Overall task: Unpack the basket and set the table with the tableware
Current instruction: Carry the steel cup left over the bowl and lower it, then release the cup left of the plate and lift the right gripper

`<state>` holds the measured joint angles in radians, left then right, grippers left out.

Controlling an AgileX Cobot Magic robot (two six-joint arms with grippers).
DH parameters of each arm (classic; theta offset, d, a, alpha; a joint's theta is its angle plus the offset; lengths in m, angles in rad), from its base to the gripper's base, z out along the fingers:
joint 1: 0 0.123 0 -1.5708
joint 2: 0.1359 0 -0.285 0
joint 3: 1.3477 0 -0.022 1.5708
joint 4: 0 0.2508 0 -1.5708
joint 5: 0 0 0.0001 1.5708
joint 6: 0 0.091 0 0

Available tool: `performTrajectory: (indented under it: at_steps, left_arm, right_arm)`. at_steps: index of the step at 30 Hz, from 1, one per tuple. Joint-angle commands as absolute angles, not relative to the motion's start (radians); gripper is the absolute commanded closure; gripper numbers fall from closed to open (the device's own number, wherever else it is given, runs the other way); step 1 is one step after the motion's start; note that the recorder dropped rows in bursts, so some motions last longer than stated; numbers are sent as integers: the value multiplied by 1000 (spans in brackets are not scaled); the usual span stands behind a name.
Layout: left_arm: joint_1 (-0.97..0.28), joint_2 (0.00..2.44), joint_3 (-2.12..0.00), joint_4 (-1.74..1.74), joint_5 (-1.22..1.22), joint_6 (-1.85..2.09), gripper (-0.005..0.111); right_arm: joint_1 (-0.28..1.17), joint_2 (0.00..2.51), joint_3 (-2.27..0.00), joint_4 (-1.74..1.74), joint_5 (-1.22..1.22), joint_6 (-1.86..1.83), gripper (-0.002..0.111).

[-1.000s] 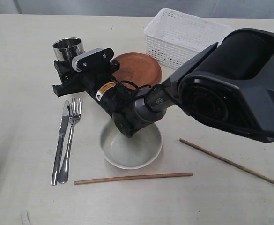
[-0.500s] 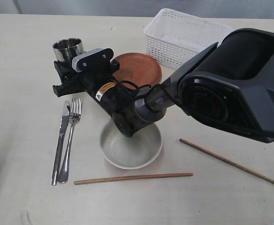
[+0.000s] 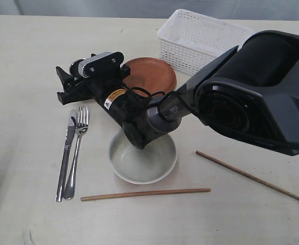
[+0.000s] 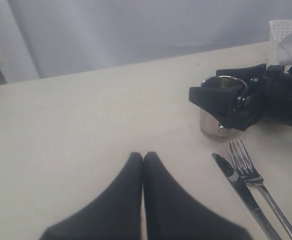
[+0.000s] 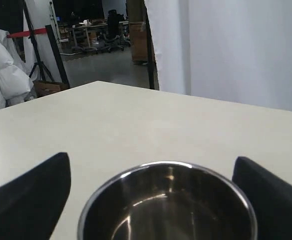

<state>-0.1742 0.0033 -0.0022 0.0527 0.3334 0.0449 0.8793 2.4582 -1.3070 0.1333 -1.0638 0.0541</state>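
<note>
my right gripper (image 5: 150, 162) spread wide, straddling the steel cup (image 5: 168, 210); fork (image 3: 76, 153) and knife (image 3: 66, 153) near, plate (image 3: 154, 74) beside my wrist.

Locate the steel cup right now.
Exterior view, left side: the steel cup stands on the table between the fingers of the open right gripper, beyond the fork and knife, left of the reddish-brown plate.

A lab or workshop hall is showing beyond a white curtain (image 5: 220, 50); office chairs (image 5: 115, 25) are standing at desks (image 5: 81, 31) on bare grey floor (image 5: 106, 64); a black tripod (image 5: 32, 47) and cardboard box (image 5: 47, 88) are standing nearby.
</note>
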Motion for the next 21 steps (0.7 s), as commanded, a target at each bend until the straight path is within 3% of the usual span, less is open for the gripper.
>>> performTrajectory:
  at_steps: [1,10,21]
  left_arm:
    - [-172,0,0,51,329,44,107]
    - [-172,0,0,51,329,44,107]
    - [-172,0,0,51,329,44,107]
  right_arm:
    - [875,2444,-1313,129,-1075,49,27]
    - [875,2400,-1313,129,-1036,18,27]
    - [875,2151,-1313,201,-607,-38,27]
